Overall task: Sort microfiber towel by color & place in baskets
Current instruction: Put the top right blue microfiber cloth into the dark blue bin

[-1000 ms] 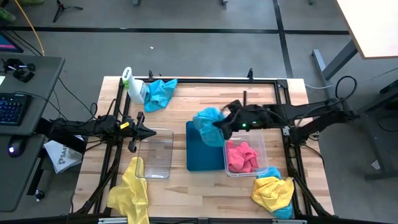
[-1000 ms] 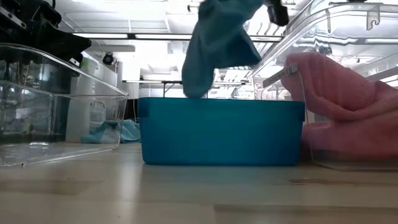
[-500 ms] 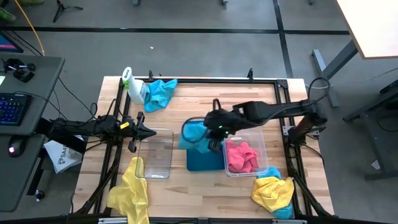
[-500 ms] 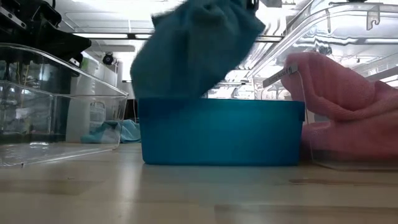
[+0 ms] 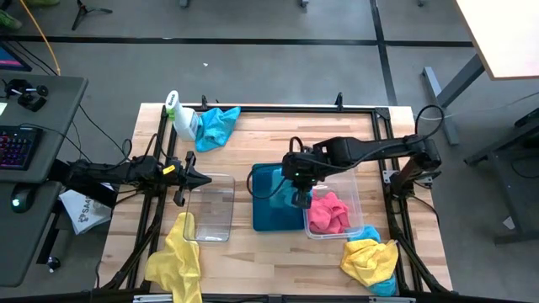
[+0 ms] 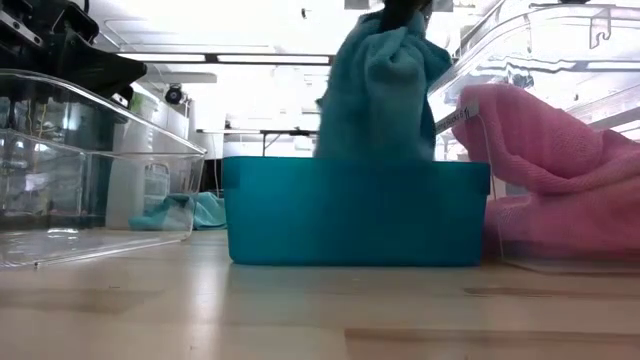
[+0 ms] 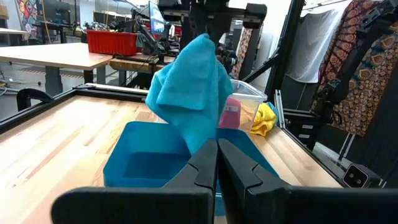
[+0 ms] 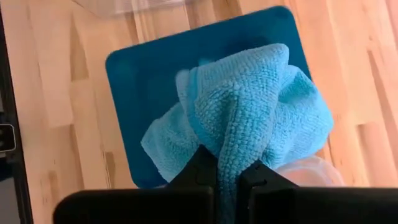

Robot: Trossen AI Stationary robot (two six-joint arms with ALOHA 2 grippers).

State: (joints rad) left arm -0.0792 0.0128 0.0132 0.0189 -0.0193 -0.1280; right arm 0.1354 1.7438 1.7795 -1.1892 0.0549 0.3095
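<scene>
1. The wooden table [image 5: 278, 126] carried three baskets in a row: an empty clear basket [image 5: 210, 209] on the left, the teal basket [image 5: 271, 206] in the middle, and a clear basket [image 5: 345, 210] on the right that held a pink towel [image 5: 327, 212].
2. The step in hand looked like dropping a cyan towel [image 8: 249, 118] into the teal basket; the right gripper [image 5: 301, 183] hung over that basket, its fingers pinched on the cloth's top fold.
3. The towel draped straight below the right gripper, its lower end behind the basket's front wall in the low view.
4. The next move probably called for lowering a little, then letting go so the cloth would fall inside the walls.
5. The left gripper [image 7: 217, 163], fingers pressed together on nothing, waited by the empty clear basket.
6. Unsorted: a yellow towel [image 5: 174, 261], a yellow-and-cyan pile [image 5: 370, 263], another cyan towel [image 5: 217, 126].
</scene>
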